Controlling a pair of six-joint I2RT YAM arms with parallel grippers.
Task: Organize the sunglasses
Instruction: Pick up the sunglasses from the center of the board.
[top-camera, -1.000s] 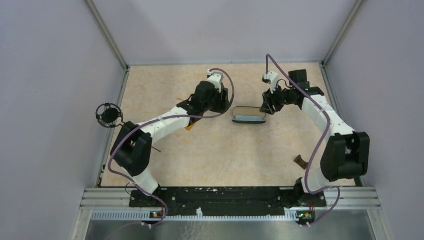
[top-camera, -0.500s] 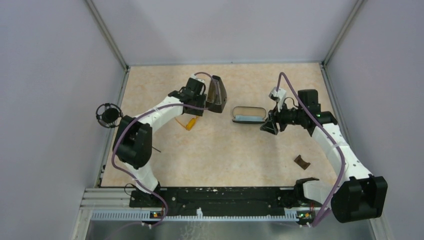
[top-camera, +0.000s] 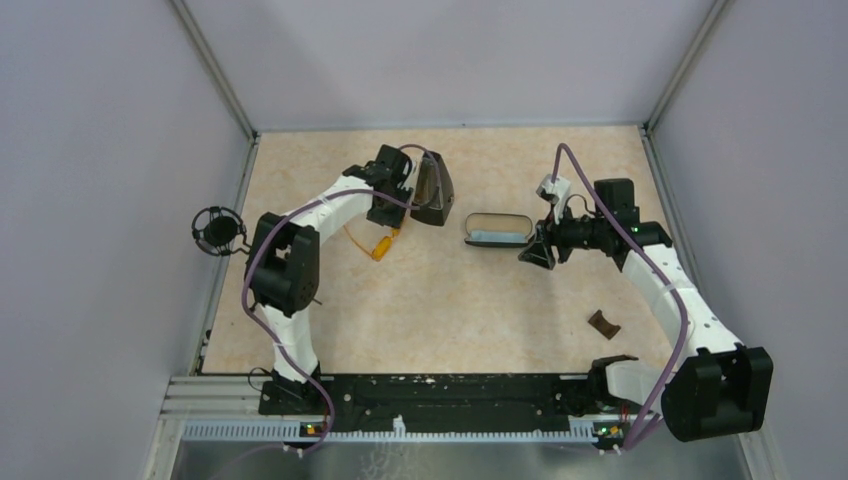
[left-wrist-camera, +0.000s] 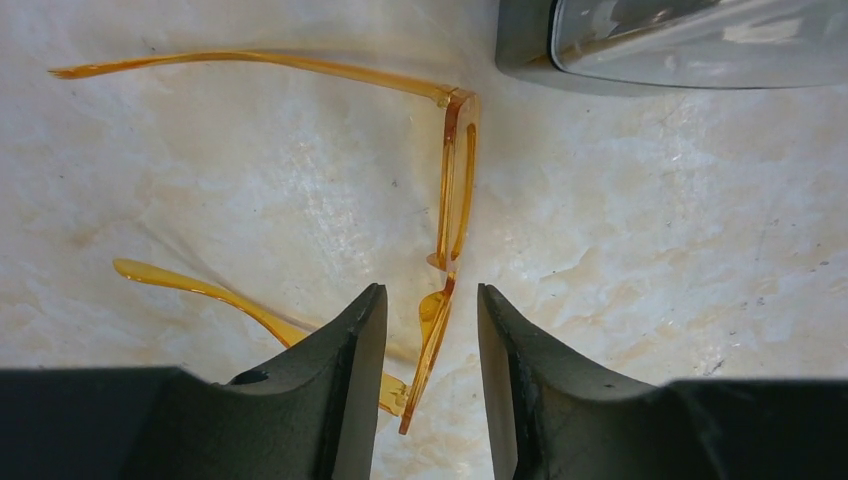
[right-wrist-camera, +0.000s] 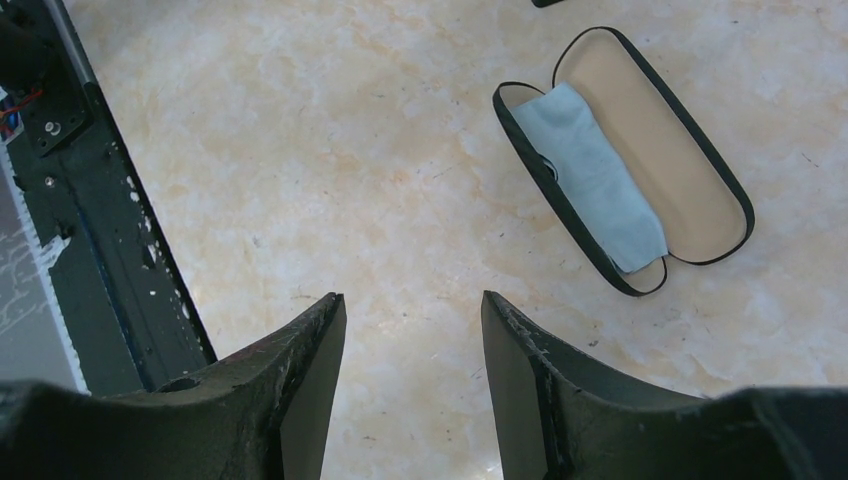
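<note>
The sunglasses (left-wrist-camera: 455, 180) lie on the table with an orange-yellow frame and both thin arms unfolded; in the top view they show as a small orange shape (top-camera: 380, 246). My left gripper (left-wrist-camera: 430, 290) is open and low over them, its jaws either side of the near lens without touching it; in the top view it is left of centre (top-camera: 388, 222). The black glasses case (right-wrist-camera: 665, 150) lies open with the light blue cloth (right-wrist-camera: 590, 175) in it, also in the top view (top-camera: 498, 230). My right gripper (right-wrist-camera: 412, 297) is open and empty, just right of the case (top-camera: 533, 256).
A dark grey wedge-shaped object with a glossy face (top-camera: 432, 190) stands just beyond the sunglasses, also at the top right of the left wrist view (left-wrist-camera: 680, 40). A small brown piece (top-camera: 603, 323) lies at the right front. A black round mount (top-camera: 216, 230) sits at the left table edge.
My right arm has moved a little toward the front beside the case and then stayed still. My left arm has swung left off the middle, and its gripper now sits over the sunglasses.
</note>
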